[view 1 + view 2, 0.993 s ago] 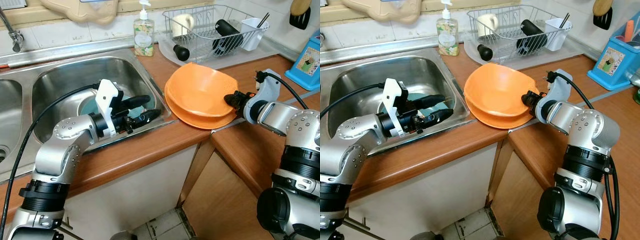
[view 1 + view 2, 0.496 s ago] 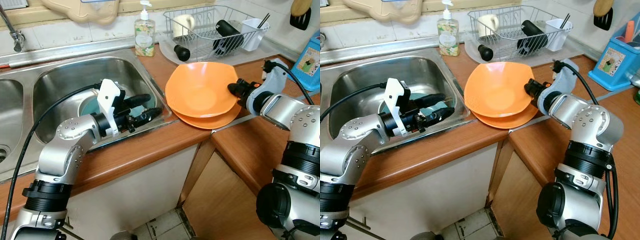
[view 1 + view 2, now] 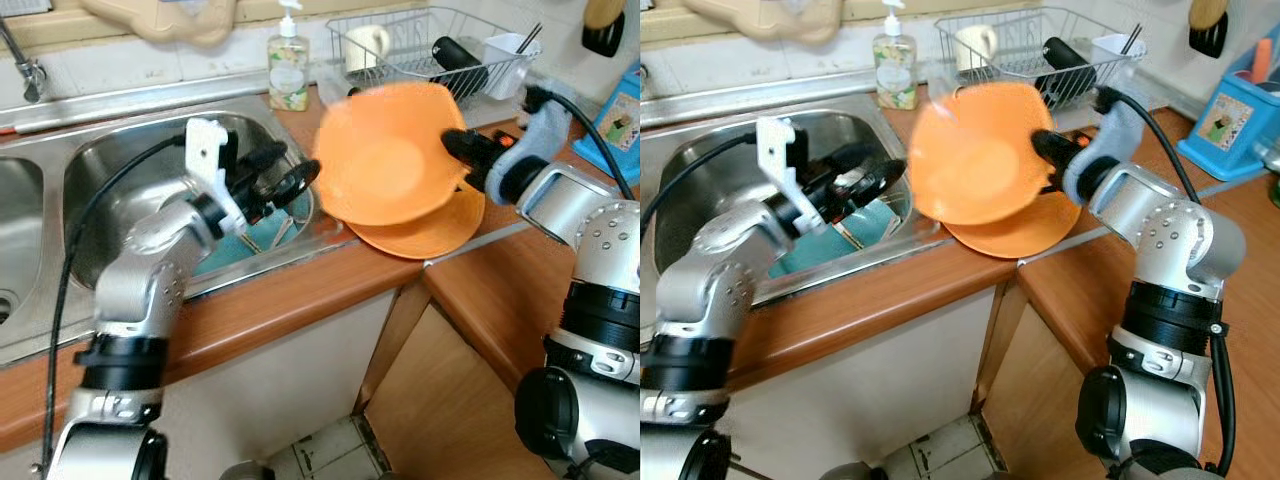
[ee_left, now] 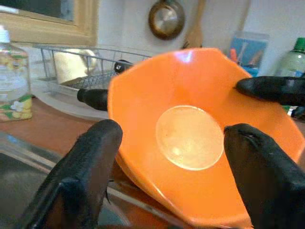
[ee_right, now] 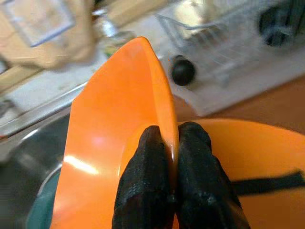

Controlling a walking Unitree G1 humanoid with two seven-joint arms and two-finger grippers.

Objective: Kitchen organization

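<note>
Right tool (image 5: 172, 143) pinches lifted orange plate (image 3: 385, 165); sink (image 3: 120, 165) holds teal dish (image 3: 255, 232).

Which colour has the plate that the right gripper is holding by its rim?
The plate is orange, clearest in the left wrist view.

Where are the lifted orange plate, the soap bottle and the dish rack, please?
lifted orange plate (image 3: 385, 165), left eye view, its centre.
soap bottle (image 3: 287, 72), left eye view, its label.
dish rack (image 3: 985, 25), right eye view, its rear rim wire.
</note>
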